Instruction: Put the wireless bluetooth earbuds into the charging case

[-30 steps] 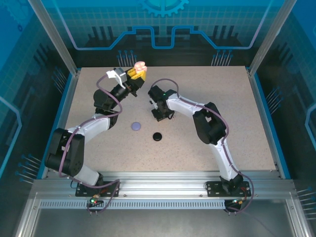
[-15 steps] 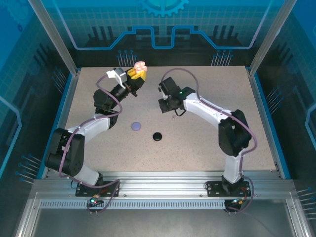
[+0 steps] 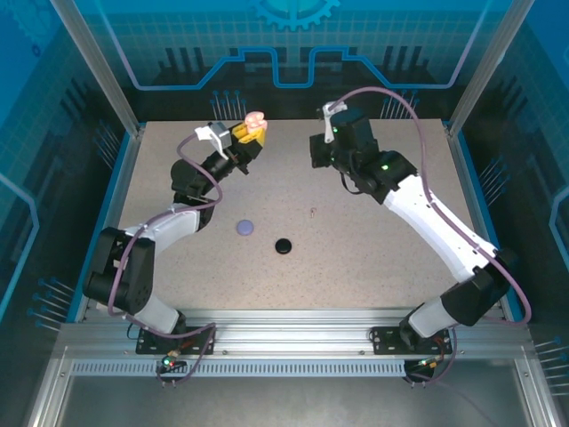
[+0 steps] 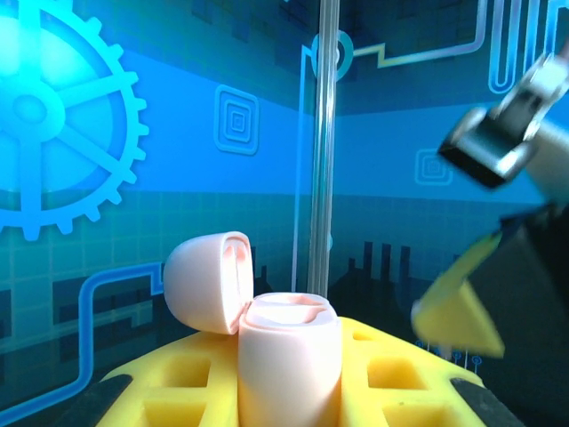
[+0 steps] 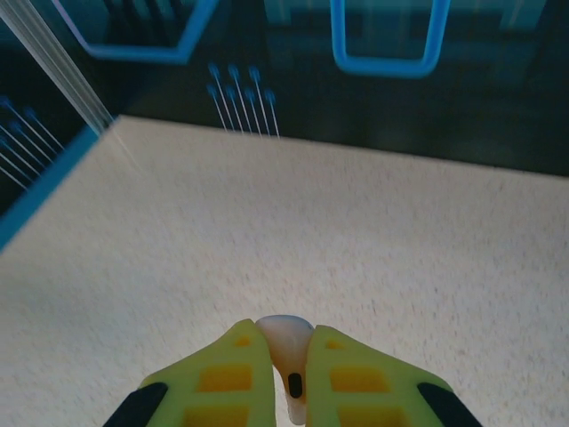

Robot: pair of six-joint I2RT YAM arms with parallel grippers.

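- Fingers on both arms are clenched: the left fingers [image 3: 247, 132] are closed on the base of an open pink case [image 4: 289, 351], and the right fingers [image 5: 286, 336] are pinched on a pale pink earbud [image 5: 284, 342].
- Both loads are held up over the far part of the tabletop [image 3: 400, 240], the case to the left and the earbud to the right.
- The pink case is held upright with its mouth upward. Its lid [image 4: 209, 280] is swung back on the side away from the right fingers, so the side facing them is judged to be unobstructed.
- From the case, the right fingers lie to the right, near but apart, and a little higher as seen from the left wrist. The gap is judged to be closed best by a leftward and downward move of the right arm, with the case kept steady.
- A lavender case [image 3: 244, 228] and a black case [image 3: 283, 245] are seen lying near the middle of the tabletop, well apart from both sets of fingers.
- The earbud's long axis lies along the right fingers, with the rounded head past the fingertips and the stem running back between the pads. Some re-aiming is judged likely before the stem can be lowered into the case.
- A tiny pale object [image 3: 313, 212] lies on the tabletop beyond the black case; it is too small to be identified.
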